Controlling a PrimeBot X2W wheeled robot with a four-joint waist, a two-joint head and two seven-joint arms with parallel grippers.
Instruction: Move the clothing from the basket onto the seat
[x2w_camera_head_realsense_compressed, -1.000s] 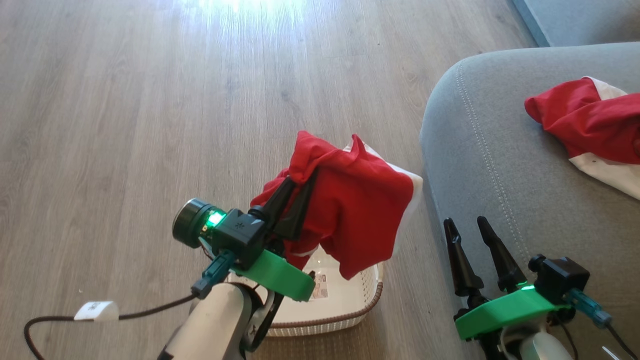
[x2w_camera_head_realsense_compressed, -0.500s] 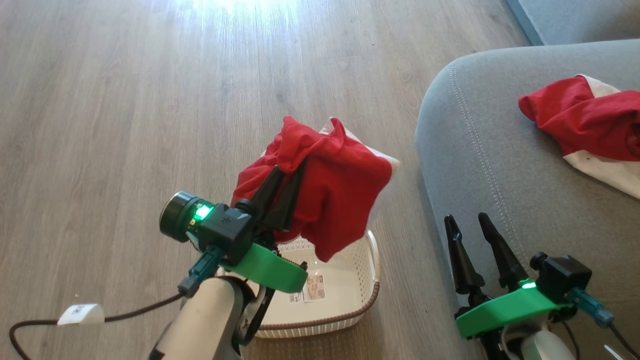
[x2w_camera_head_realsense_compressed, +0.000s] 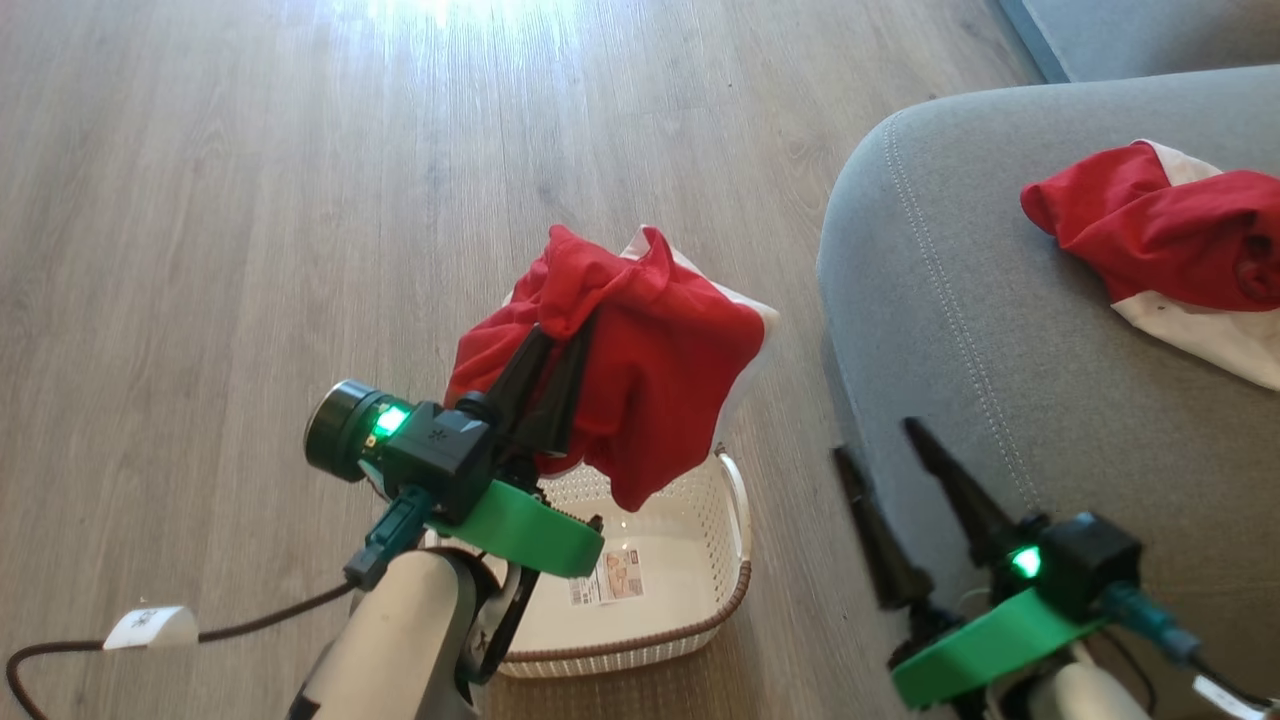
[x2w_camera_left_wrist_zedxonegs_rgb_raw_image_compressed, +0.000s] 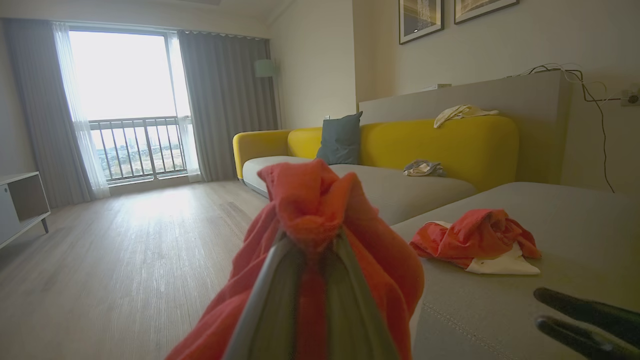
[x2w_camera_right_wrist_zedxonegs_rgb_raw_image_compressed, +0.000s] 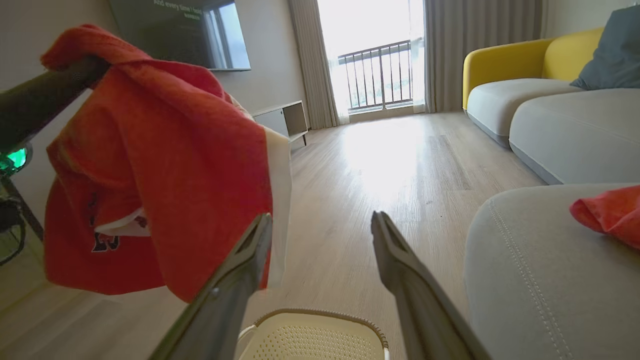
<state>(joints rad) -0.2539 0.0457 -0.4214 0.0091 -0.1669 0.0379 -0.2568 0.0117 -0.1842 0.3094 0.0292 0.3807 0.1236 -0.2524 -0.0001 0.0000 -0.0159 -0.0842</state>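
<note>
Wood-plank floor (x2w_camera_head_realsense_compressed: 250, 200) lies open across the left and far side of the head view, glare at its top edge. The one snag is a tagged cable (x2w_camera_head_realsense_compressed: 150, 628) curling in at the lower left corner. Next along, my left gripper (x2w_camera_head_realsense_compressed: 565, 335) has its jaws pinched tight on a bunched fold of a red garment (x2w_camera_head_realsense_compressed: 660, 370). The garment hangs in the air above the basket (x2w_camera_head_realsense_compressed: 735, 590), its lowest corner over the basket's inside and clear of it. The basket sits on the floor with a label (x2w_camera_head_realsense_compressed: 610, 578) showing on its bottom. Its right handle is near the seat's left edge, with a narrow strip of floor between them. My right gripper (x2w_camera_head_realsense_compressed: 875, 440) hovers over that strip and the seat's left side, jaws spread wide, gripping nothing. The seat (x2w_camera_head_realsense_compressed: 960, 280) offers broad grey cushion past its stitched seam. A second red garment (x2w_camera_head_realsense_compressed: 1170, 240) lies crumpled on it toward the right edge.
</note>
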